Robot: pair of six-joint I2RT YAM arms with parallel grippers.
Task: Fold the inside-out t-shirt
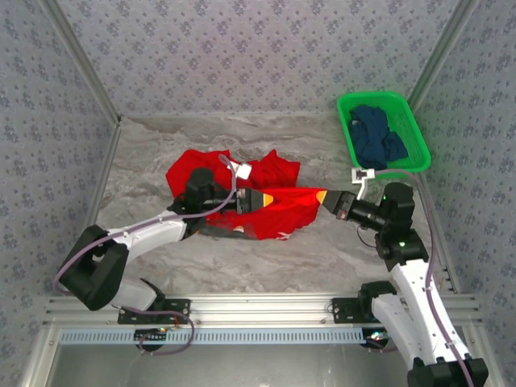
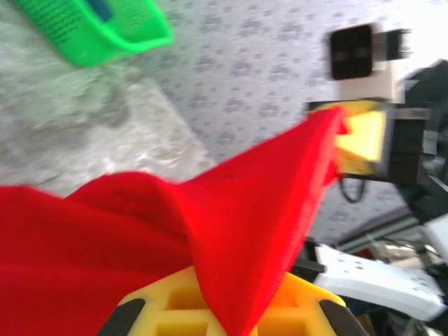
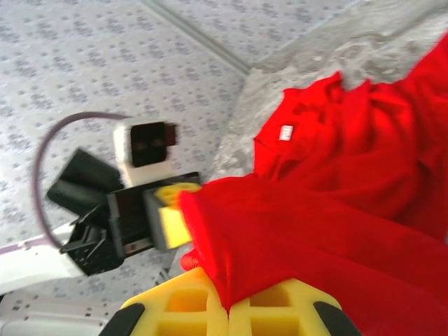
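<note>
The inside-out t-shirt (image 1: 278,172) is bright red and lies crumpled on the marbled table, with one edge lifted and stretched between my two grippers. My left gripper (image 1: 256,200) is shut on one end of that edge. In the left wrist view the red cloth (image 2: 105,238) is pinched between the yellow jaws of the left gripper (image 2: 234,318). My right gripper (image 1: 323,197) is shut on the other end. The right wrist view has the cloth (image 3: 364,175) running into the closed yellow jaws of the right gripper (image 3: 236,311). A small white label (image 3: 285,133) shows at the collar.
A green basket (image 1: 413,127) stands at the back right of the table and holds a dark navy garment (image 1: 377,137). The same basket (image 2: 91,31) appears at the upper left of the left wrist view. Patterned walls close in the table on three sides.
</note>
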